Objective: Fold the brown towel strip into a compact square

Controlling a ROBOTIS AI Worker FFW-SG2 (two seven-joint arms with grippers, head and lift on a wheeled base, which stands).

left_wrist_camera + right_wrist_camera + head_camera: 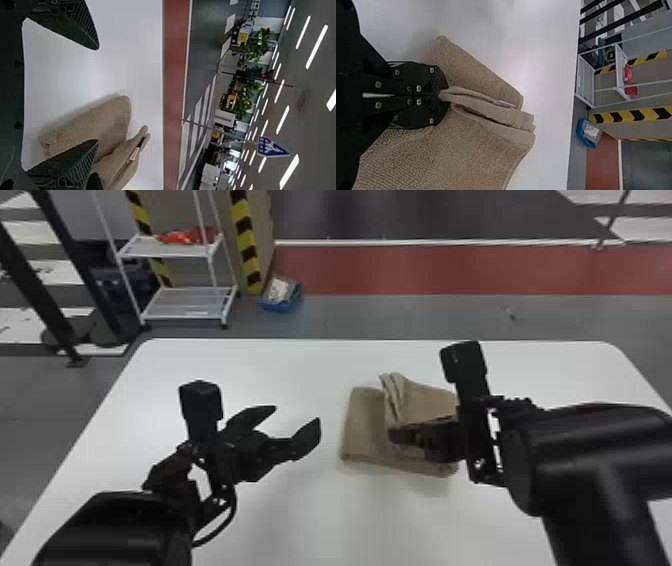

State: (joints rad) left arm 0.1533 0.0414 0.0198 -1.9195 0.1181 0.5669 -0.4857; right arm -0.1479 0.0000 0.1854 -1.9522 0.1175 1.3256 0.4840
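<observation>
head view: the left gripper [297, 414] hangs above the left side of the white table [280, 515], its 2 fingers spread wide with a broad gap between the tips. nothing sits in that gap, and the fingers are apart from the brown towel strip [364, 425], which lies to their right. the left wrist view agrees: the 2 tips of the left gripper [98, 95] stand well away from each other.

the right gripper [394, 436] reaches in from the right, over the near part of the towel. its 2 fingers are pressed together, pinching a fold of the cloth right at the tips. in the right wrist view, the right gripper [442, 95] has the cloth's edge caught at its fingertips, with more towel bunched below and around them.

the towel is on the table's right half, partly folded. its left part lies fairly flat, while a raised ridge of stacked layers runs from the pinched spot toward the far side. more cloth spreads to the right of that ridge, partly behind the right gripper. a small white label [505, 103] pokes out between the layers.
</observation>
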